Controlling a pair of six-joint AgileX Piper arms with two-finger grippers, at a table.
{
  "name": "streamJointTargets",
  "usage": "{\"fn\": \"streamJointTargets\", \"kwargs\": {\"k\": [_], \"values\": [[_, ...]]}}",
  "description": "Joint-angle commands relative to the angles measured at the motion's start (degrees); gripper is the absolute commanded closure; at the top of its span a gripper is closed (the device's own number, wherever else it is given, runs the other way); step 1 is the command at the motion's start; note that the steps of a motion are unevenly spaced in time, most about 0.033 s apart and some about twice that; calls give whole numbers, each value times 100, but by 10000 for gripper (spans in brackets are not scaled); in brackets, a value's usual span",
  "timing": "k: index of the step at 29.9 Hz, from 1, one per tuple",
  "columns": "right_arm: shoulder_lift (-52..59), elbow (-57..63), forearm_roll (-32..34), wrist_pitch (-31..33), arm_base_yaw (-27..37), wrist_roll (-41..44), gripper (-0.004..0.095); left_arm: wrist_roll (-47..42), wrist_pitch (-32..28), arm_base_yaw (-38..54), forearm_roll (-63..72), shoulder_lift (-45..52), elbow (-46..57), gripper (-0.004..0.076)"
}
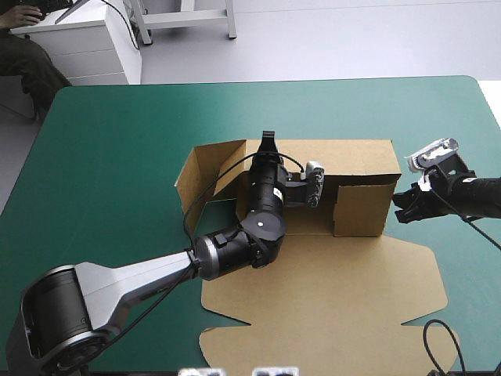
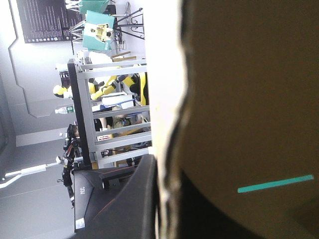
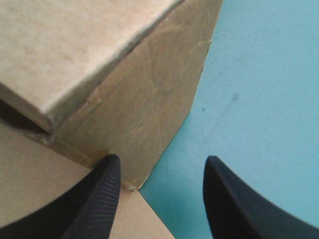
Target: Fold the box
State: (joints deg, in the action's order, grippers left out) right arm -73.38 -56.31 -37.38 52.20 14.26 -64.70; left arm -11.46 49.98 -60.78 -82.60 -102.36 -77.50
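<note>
Straddling box point(image 3: 149, 109) corner: right gripper point(image 3: 162, 158), part open

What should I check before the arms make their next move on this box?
1. Right gripper jaws open: ok.
2. Right wall corner lined up between those jaws: ok.
3. Back wall of the box raised: ok.
4. Left side wall tucked: not ok, it splays outward.
5. Left gripper hold on the back wall: cannot tell.
6. Lid flat on the teal-green cover: ok.
</note>
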Motion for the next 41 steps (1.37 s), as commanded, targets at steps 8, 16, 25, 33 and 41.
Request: {"fn": "streamJointTargets", "kwargs": {"k": [8,16,25,33,41], "values": [[181,-189,43,346,22,56,423,-110,27,-31,-111,223,-166,731],[155,-178,-425,67,22,-215,444,-110,27,-31,-111,223,-166,731],[-166,-167,-1717,-561,22,-849,473,-172,-3,-36,-135,223,-166,731],[-430,-167,-2075,-580,22,-828,913,-417,-93,-94,-178,223,-166,731],[-524,-167,-2111,-470,22,-759,907,-421,-93,-94,-152,223,-166,730]]}}
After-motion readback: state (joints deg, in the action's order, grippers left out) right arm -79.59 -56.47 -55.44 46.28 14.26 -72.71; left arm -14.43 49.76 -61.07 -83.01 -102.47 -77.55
